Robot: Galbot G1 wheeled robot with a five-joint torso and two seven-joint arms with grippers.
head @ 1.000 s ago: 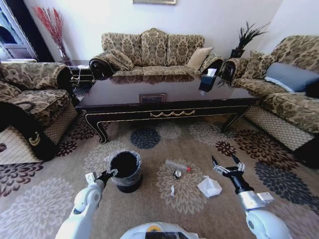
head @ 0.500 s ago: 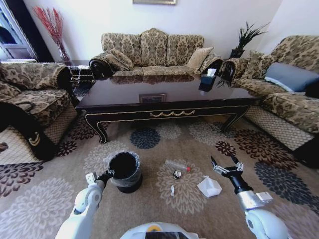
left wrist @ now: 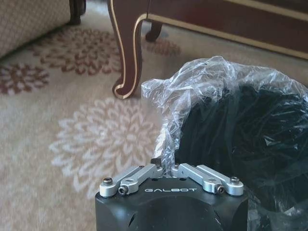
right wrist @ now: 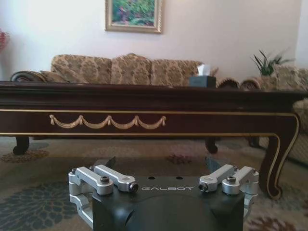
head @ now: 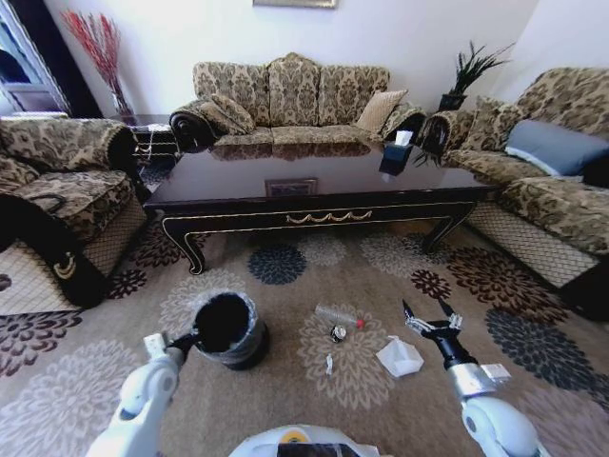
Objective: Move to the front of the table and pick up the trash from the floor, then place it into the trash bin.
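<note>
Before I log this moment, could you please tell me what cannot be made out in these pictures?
- Inside of the trash bin: head view, too dark to tell what it holds.
- Left gripper fingertips: left wrist view, hidden by the bin's crinkled bag.
- Small white scrap: head view, too small to identify.
- Right gripper fingertips: right wrist view, partly behind its own body.
</note>
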